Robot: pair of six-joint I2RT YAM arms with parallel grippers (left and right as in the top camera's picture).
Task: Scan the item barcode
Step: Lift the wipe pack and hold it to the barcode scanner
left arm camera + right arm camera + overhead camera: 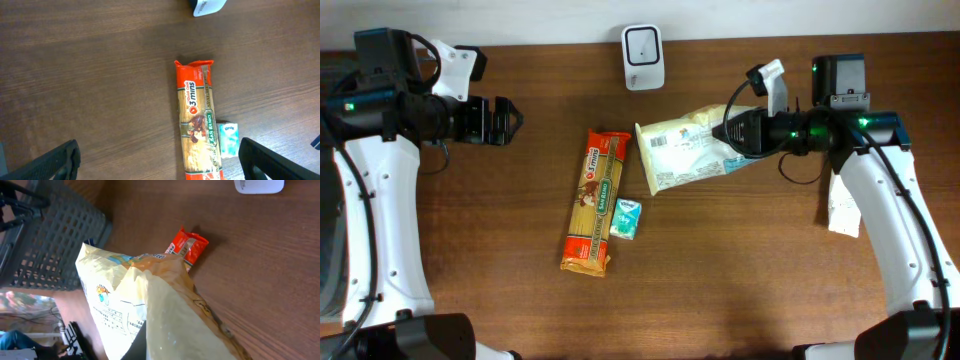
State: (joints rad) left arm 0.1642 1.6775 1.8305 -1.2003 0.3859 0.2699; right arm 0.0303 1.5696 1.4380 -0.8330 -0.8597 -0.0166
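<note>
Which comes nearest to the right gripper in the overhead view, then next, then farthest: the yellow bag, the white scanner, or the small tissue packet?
1. The yellow bag: clamped in the right gripper, reaching toward mid-table.
2. The white scanner: at the far edge of the table.
3. The tissue packet: mid-table, beside the pasta packet.

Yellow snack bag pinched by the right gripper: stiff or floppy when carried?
Probably floppy: the yellow snack bag creases where the right gripper pinches its edge, so the free end may sag or swing. It looks puffy, so it is likely light for its size. The glossy film could slip.
</note>
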